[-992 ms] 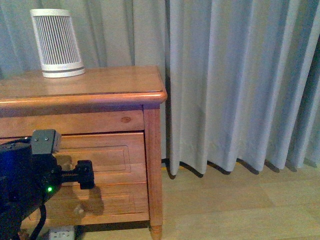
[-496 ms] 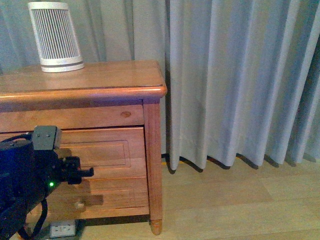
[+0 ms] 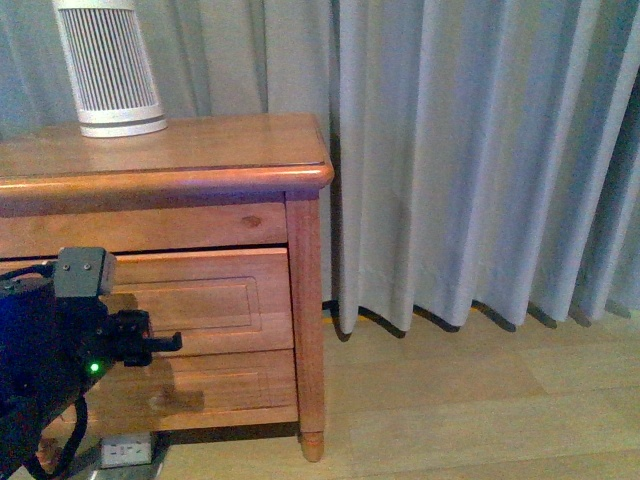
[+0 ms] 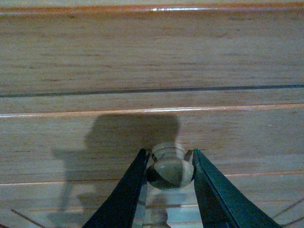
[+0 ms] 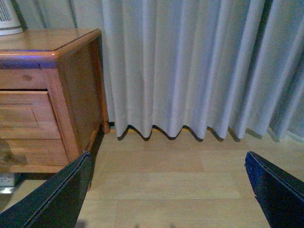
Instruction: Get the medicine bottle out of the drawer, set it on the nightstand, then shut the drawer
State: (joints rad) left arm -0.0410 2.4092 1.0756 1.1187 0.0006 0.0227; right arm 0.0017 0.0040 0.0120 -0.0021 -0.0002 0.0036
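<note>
You are looking at the nightstand (image 3: 200, 165): honey-coloured wood, rounded-edge top, square corner post on a short turned foot, standing on the wood floor beside the curtain. The drawer (image 3: 230, 290) is the upper one, directly under the top rail, with a recessed panel front. A thin dark line runs between rail and drawer front; whether the front is flush cannot be told. Its round knob (image 4: 169, 168) sits between the left gripper (image 4: 169, 153) fingers, both touching it.
</note>
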